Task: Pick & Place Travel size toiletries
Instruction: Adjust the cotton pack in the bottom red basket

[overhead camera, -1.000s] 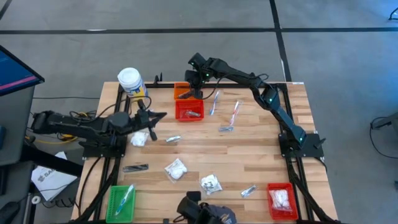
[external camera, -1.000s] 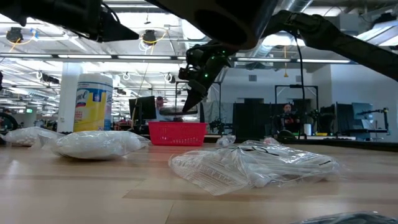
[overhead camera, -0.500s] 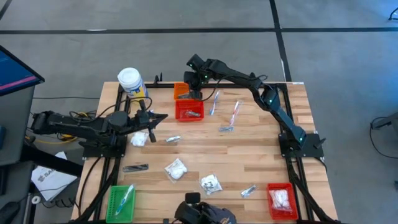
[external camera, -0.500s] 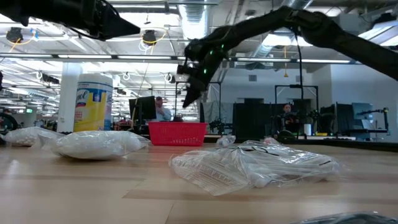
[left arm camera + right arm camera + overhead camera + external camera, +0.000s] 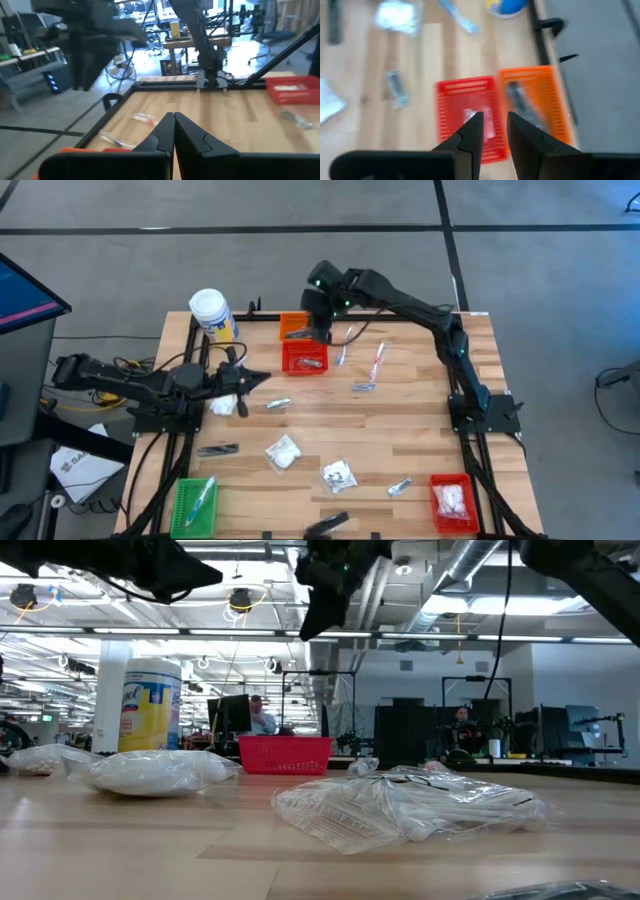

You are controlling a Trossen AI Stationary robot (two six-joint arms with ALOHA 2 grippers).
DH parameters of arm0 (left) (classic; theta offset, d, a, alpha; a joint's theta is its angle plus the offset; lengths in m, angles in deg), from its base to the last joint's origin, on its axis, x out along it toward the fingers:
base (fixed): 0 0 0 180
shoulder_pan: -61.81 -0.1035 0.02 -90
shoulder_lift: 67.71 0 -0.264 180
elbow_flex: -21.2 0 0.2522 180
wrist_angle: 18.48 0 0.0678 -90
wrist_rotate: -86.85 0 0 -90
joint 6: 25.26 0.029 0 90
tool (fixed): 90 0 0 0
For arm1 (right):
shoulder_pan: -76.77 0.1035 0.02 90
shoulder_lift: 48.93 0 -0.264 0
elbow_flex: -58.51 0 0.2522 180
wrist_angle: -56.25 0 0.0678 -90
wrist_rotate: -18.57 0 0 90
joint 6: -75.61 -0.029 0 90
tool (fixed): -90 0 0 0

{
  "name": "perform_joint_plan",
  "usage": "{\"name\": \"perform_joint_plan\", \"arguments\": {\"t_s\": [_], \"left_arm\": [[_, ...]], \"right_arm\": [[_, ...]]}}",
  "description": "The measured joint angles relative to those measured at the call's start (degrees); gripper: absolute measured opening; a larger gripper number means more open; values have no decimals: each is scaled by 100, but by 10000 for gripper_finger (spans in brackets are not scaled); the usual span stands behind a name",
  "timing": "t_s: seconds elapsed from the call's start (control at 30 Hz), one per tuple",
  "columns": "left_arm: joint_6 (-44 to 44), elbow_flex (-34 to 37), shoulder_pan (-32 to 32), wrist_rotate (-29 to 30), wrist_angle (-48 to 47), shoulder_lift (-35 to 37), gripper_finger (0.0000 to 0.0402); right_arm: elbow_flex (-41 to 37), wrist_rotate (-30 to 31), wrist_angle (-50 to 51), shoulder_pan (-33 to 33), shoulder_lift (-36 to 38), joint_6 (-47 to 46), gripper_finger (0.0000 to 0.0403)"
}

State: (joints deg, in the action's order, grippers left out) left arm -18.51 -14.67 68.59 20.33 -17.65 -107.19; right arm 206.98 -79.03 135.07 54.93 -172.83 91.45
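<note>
The toiletries scattered mid-frame, like the white packet [image 5: 282,451] and foil sachet [image 5: 279,404], look light, soft and slippery, best pinched mid-body; right gripper [image 5: 493,129] slightly parted, empty, left gripper [image 5: 173,131] clenched.

Red basket [image 5: 304,357], orange basket [image 5: 293,326], green basket [image 5: 195,502]; jar [image 5: 211,311] white w/ seemingly yellow label.

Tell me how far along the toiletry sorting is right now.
Partly done. The far red basket, orange basket, green basket and near red basket each hold something. The right claw hangs open and empty above the far baskets; the left claw is shut, holding nothing. Still loose on the table: white packets, a foil sachet, a dark tube and clear sticks.
</note>
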Motion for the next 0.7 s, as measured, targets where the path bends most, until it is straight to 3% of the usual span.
{"name": "perform_joint_plan", "arguments": {"t_s": [0.57,0.7], "left_arm": [[-310,-277,885,-2,4,0,0],[-299,-289,990,-2,9,0,0]], "right_arm": [[-8,31,801,1945,-1,-786,79],[-138,538,543,2458,2,-1112,79]]}}
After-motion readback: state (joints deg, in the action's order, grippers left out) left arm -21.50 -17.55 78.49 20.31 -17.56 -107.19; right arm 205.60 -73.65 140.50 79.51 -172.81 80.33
